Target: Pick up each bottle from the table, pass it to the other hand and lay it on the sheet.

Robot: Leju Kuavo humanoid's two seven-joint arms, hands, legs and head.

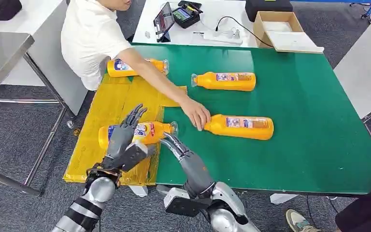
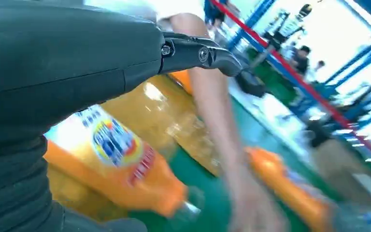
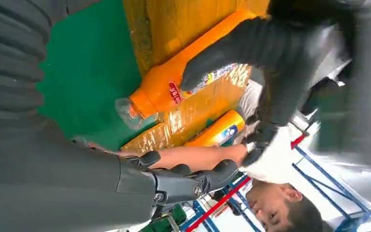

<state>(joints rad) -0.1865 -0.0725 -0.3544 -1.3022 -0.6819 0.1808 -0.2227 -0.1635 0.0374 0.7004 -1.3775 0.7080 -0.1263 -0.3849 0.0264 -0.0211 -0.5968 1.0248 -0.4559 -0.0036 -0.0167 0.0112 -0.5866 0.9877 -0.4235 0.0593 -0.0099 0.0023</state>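
Note:
An orange bottle [image 1: 145,132] lies on its side on the yellow sheet [image 1: 116,104], its clear cap poking over the green table [image 1: 309,125]. My left hand [image 1: 124,140] hovers over the bottle's body with fingers spread, not gripping it; the left wrist view has the bottle [image 2: 121,154] lying below that hand [image 2: 77,63]. My right hand [image 1: 178,146] is open just beside the bottle's neck [image 3: 164,89]. A second bottle [image 1: 135,67] lies at the sheet's far end. Two more bottles [image 1: 224,80] [image 1: 241,126] lie on the green table.
A person in a white shirt [image 1: 89,38] leans over the sheet, their hand [image 1: 195,113] on the nearer table bottle's neck. A cardboard box [image 1: 280,29] and devices [image 1: 183,14] sit on the white table behind. A grey table [image 1: 0,53] stands at far left.

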